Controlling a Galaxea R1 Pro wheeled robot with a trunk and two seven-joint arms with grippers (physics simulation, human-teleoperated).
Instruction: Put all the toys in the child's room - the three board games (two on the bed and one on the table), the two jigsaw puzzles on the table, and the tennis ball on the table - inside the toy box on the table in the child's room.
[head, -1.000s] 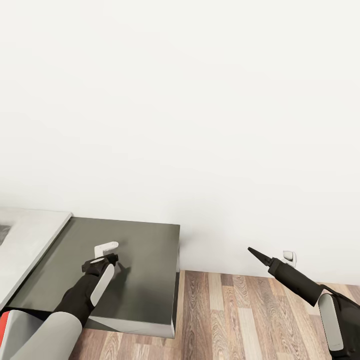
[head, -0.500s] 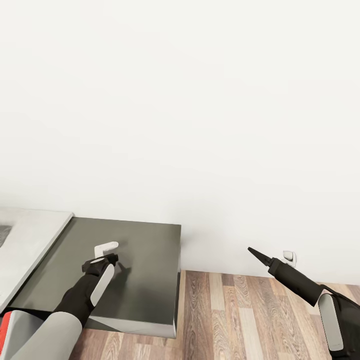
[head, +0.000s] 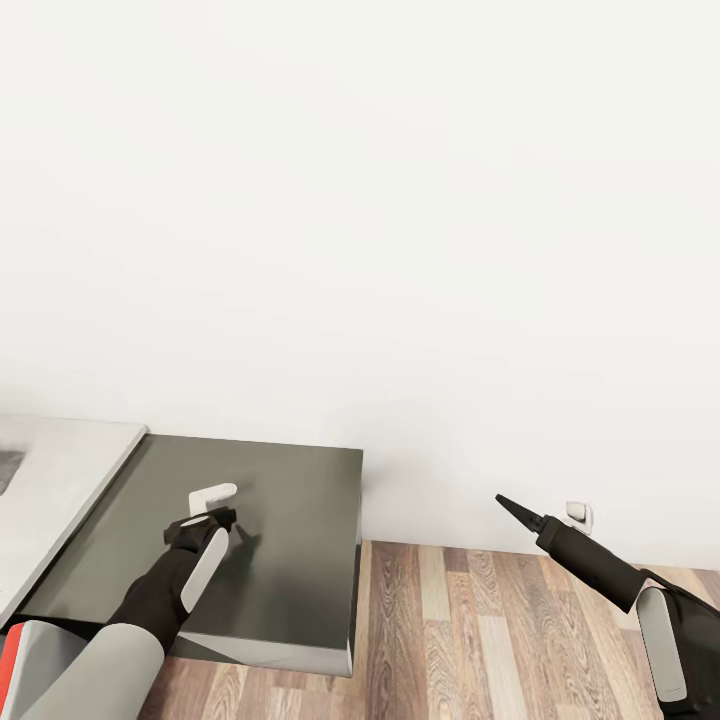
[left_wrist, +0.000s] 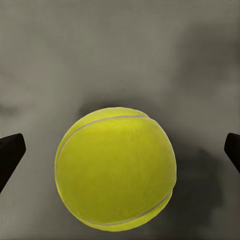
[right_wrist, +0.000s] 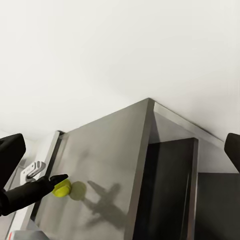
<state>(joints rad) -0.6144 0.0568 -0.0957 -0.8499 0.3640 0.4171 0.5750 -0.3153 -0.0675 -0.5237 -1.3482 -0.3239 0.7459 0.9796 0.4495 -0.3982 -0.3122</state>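
The tennis ball (left_wrist: 116, 169), plain yellow-green, lies on the dark-grey cabinet section (head: 285, 520) of the table. My left gripper (left_wrist: 121, 152) hangs over it, open, with one black fingertip (left_wrist: 10, 155) far out on each side and neither touching the ball. From the right wrist view the ball (right_wrist: 62, 189) sits at the tip of the left gripper (right_wrist: 54, 184). In the head view the left gripper (head: 200, 524) is above the cabinet top. My right gripper (head: 510, 505) is out over the floor, away from the table, and open with nothing in it.
The table's white top (head: 60, 470) joins the cabinet at the left. A bare white wall stands behind. Wood-plank floor (head: 480, 640) lies to the right of the cabinet's edge.
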